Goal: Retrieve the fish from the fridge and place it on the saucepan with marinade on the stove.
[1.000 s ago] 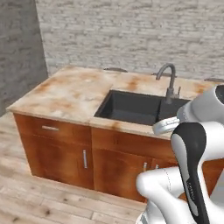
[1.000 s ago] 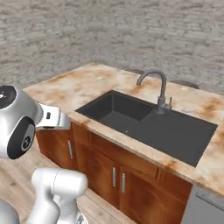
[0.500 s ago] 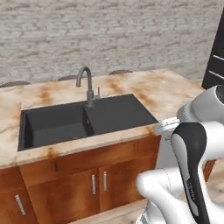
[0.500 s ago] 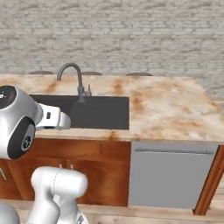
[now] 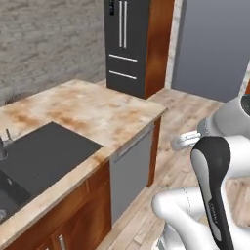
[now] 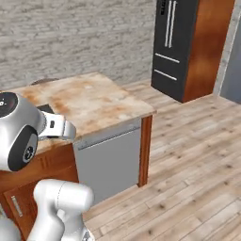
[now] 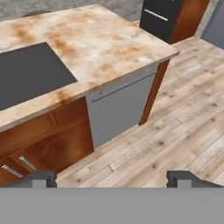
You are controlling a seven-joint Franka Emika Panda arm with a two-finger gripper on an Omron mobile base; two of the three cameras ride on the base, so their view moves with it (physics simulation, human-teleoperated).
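With your fingers [image 7: 111, 178] spread wide and holding nothing above the wooden floor [image 7: 175, 127], you're facing the marbled worktop [image 5: 93, 110] with its dark sink [image 5: 39, 154]. The fridge [image 6: 172, 44] stands far off to the right, doors closed, beside a brown cabinet panel [image 6: 207, 47].

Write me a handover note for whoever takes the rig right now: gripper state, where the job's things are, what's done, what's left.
Gripper: open, empty, fingers wide apart over the wood floor.
Tall dark grey French-door fridge with long silver handles: doors closed, at the far end of the room beyond the marbled counter with the black sink.
Done: nothing handled yet.
Left: reach the fridge, open it, take the fish, carry it to the saucepan on the stove.
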